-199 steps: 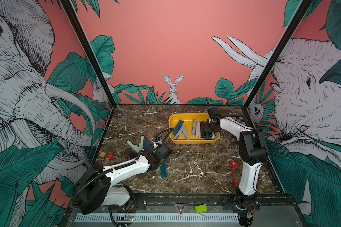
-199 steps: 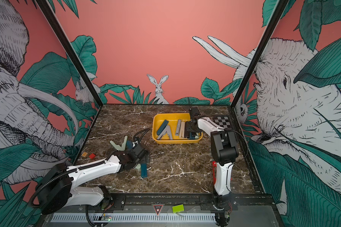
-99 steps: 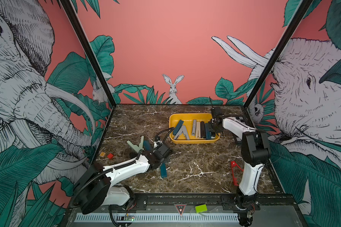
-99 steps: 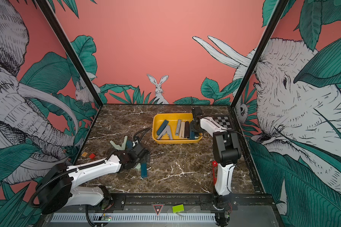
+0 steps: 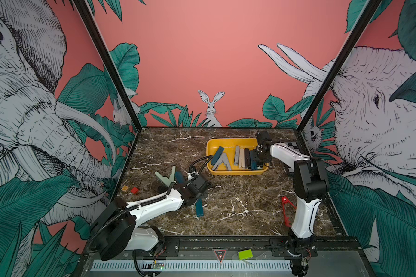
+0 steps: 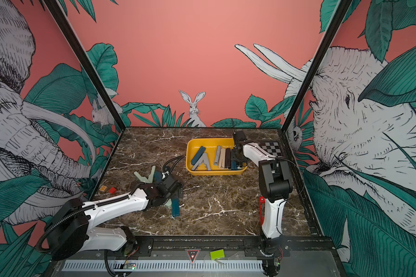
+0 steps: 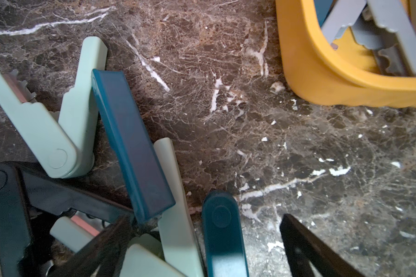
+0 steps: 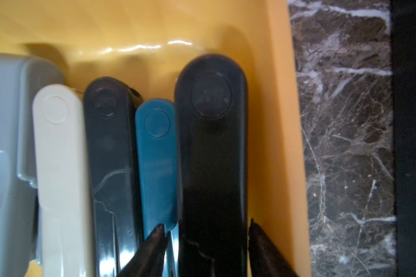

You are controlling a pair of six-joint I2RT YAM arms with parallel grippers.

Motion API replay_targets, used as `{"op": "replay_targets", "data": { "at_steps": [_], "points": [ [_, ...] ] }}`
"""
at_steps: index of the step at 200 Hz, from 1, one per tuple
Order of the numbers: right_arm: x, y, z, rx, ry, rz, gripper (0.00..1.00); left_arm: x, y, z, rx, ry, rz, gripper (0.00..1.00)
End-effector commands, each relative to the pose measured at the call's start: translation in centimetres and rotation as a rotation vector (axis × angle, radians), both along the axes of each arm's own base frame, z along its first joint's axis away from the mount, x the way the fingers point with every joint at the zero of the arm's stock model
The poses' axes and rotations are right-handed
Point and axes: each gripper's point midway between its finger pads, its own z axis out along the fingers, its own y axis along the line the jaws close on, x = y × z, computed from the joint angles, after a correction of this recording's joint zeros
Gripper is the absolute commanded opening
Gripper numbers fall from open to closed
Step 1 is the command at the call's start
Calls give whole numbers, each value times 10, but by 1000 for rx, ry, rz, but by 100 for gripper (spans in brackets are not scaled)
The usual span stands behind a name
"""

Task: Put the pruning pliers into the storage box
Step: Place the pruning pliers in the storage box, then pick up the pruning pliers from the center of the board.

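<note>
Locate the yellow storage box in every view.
Top view: storage box, far side of the marble table, right of centre.
Top view: same place.
Left wrist: just one rounded corner, cut off by the frame.
Right wrist: its floor and wall fill most of the picture.
Shared landmark: the marble table beside it.

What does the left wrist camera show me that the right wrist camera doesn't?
Left wrist only: loose mint pliers, dark teal pliers and a black pair on the marble tabletop, plus an outer corner of the storage box. Right wrist only: folded pliers in a row inside the box, the right fingers either side of the black pliers. Both: the yellow box and the tabletop.
</note>
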Motion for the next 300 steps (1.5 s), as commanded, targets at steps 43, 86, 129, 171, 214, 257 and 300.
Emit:
{"op": "replay_targets", "data": {
  "at_steps": [43, 86, 129, 171, 214, 257, 300],
  "points": [
    [6, -11, 39, -27, -85, -24, 62, 0, -2, 4, 3, 0, 3, 99],
    [6, -5, 73, 17, -152, -8, 64, -2, -5, 7, -14, -6, 5, 99],
    [-3, 1, 102, 59, -208, 8, 64, -9, -12, 5, -39, 11, -8, 99],
    [-16, 0, 118, 82, -260, 2, 64, -22, -23, -6, -54, 53, -4, 97],
    [-26, -8, 122, 58, -267, 0, 65, -29, -33, -19, -59, 90, -8, 88],
    [-29, -9, 122, 55, -265, 3, 65, -27, -35, -25, -37, 97, -17, 83],
    [-29, -11, 120, 49, -260, 0, 65, -26, -41, -32, -42, 109, -33, 75]
  ]
}}
